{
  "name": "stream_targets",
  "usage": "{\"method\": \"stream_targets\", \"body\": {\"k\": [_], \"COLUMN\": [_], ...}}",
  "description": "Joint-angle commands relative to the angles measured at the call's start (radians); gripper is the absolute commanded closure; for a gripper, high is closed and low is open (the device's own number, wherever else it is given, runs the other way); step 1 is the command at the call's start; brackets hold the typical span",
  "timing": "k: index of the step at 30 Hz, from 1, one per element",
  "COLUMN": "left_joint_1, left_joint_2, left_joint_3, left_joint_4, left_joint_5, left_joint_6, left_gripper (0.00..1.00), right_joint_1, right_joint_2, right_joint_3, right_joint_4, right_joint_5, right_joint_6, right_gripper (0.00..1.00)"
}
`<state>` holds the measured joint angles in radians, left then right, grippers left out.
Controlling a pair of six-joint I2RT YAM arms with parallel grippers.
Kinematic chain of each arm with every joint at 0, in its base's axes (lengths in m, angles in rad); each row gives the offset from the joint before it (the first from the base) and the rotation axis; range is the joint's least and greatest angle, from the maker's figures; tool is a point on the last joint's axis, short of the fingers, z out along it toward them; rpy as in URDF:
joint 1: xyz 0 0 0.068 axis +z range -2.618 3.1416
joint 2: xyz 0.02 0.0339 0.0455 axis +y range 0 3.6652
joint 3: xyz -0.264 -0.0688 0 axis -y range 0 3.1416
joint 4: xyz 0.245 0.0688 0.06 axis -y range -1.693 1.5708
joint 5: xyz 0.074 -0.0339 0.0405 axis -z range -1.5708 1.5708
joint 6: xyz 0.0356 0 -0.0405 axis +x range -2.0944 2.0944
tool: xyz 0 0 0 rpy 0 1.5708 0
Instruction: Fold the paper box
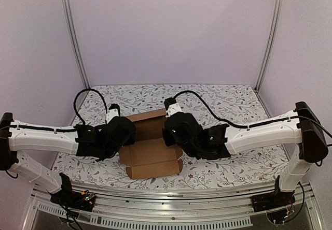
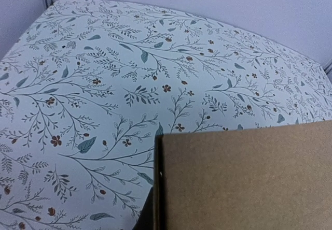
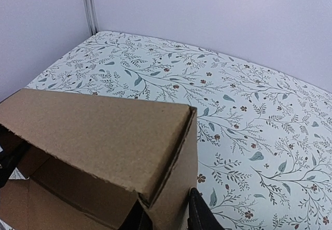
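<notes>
top external: paper box (image 1: 153, 155) mid table (image 1: 223, 103), long axis near-to-far, raised wall at far end, btwn left gripper (image 1: 123, 131) & right gripper (image 1: 174, 129). left wrist: jaws clenched, fingers hidden. right wrist: finger (image 3: 199, 214) just outside box corner; can't tell if clamped.

brown paper box (image 1: 153, 156), white floral-print tablecloth (image 1: 228, 103)

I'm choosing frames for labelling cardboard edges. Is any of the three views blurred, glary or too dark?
Top view: soft, even light, no glare, the paper box sharp. Left wrist view: the box's edge and the tablecloth print both crisp. Right wrist view: sharp too, only the box's open inside is shaded.
</notes>
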<state>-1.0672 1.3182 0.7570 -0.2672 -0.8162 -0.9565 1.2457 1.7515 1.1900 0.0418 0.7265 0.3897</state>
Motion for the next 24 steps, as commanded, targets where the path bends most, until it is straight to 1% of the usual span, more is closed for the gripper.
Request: {"method": "stream_targets", "body": {"k": [1,14,24], "left_joint_1": [-0.039,-0.039,-0.042], "left_joint_2": [0.008,0.008,-0.001], "left_joint_3": [0.034,0.044,0.043], "left_joint_4": [0.016,0.005,0.004], "left_joint_5": [0.038,0.068,0.083], "left_joint_6": [-0.035,-0.057,-0.058], "left_gripper": [1.0,1.0,1.0], "right_joint_1": [0.012,0.016,0.015], "right_joint_2": [0.053,0.143,0.178], "right_joint_3": [-0.007,0.006,0.016], "right_joint_4": [0.113,0.269,0.317], "right_joint_5": [0.044,0.081,0.118], "right_joint_6": [0.001,-0.058,-0.128], "right_gripper": [0.78,0.79,0.75]}}
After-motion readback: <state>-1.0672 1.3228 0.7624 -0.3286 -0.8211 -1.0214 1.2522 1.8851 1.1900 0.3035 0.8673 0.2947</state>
